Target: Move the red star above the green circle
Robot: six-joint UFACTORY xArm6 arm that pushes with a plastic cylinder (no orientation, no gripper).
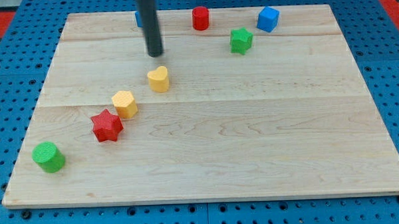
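Note:
The red star (107,125) lies on the wooden board (253,137) at the lower left. The green circle (49,156) is a short cylinder near the board's bottom-left corner, down and left of the star, apart from it. My tip (156,54) is near the view's top, left of centre. It stands just above the yellow heart (158,79) without touching it, and well up and right of the red star.
A yellow hexagon-like block (125,103) sits just up and right of the red star, close to it. Along the top are a red cylinder (200,18), a green star (241,40), a blue cube (268,19) and a blue block (138,20) partly hidden behind the rod.

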